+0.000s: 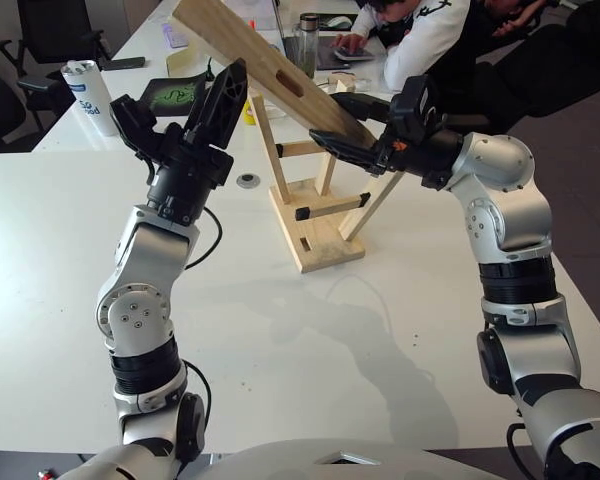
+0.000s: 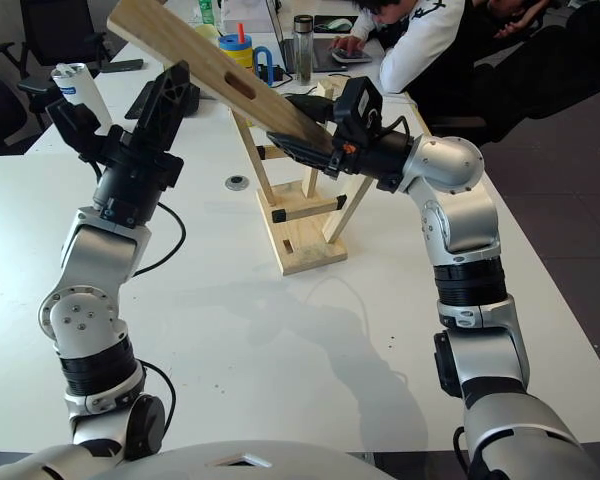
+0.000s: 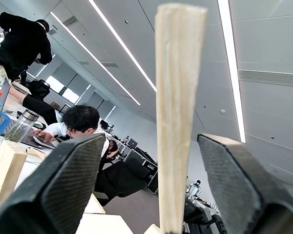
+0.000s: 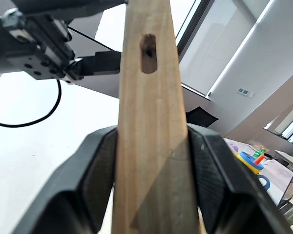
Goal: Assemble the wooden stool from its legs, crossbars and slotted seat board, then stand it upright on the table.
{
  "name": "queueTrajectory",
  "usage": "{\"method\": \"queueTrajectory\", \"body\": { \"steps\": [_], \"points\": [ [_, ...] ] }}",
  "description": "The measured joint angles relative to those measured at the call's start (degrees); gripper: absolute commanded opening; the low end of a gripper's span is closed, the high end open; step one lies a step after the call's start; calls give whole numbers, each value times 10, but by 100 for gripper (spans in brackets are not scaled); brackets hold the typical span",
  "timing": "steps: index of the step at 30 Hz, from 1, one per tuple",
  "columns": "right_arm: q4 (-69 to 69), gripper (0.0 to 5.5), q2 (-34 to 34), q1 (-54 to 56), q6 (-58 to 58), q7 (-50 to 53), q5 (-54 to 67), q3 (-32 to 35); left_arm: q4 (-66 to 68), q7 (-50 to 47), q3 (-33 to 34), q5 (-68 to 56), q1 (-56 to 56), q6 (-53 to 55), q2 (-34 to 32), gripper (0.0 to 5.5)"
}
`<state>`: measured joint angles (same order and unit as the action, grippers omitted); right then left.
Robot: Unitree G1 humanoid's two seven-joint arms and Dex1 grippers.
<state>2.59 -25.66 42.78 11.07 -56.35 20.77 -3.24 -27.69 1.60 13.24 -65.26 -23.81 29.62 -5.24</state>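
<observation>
White office table [image 1: 280, 340], leg frame [image 1: 315, 200] standing at centre. Slotted seat board [image 1: 255, 55] slanted above it, lower end clamped in right gripper [image 1: 338, 125]. Left gripper [image 3: 154, 141] spread wide astride upper end, not touching. Risk: one-sided hold letting board twist, miss leg tops, topple frame.

Tilted seat board [image 1: 250, 47] overhangs leg frame [image 1: 325, 208], blocking access from above. Far side crowded by bottle [image 1: 307, 45] and white canister [image 1: 87, 95]. Passage available over near table [image 1: 310, 350] surface.

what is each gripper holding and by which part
Right gripper clamps the seat board near its lower end; left gripper is open around it higher up, holding nothing.
</observation>
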Motion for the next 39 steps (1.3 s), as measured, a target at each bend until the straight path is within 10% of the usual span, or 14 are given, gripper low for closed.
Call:
{"method": "queueTrajectory", "body": {
  "steps": [18, 39],
  "points": [
    [-19, 209, -1, -30, 5, -20, -1, -22, 10, -10, 4, -19, -7, -14, -3, 106],
    [-25, 298, -18, -29, 91, 52, 32, 57, 41, -33, 41, 6, -1, -40, -14, 102]
  ]
}}
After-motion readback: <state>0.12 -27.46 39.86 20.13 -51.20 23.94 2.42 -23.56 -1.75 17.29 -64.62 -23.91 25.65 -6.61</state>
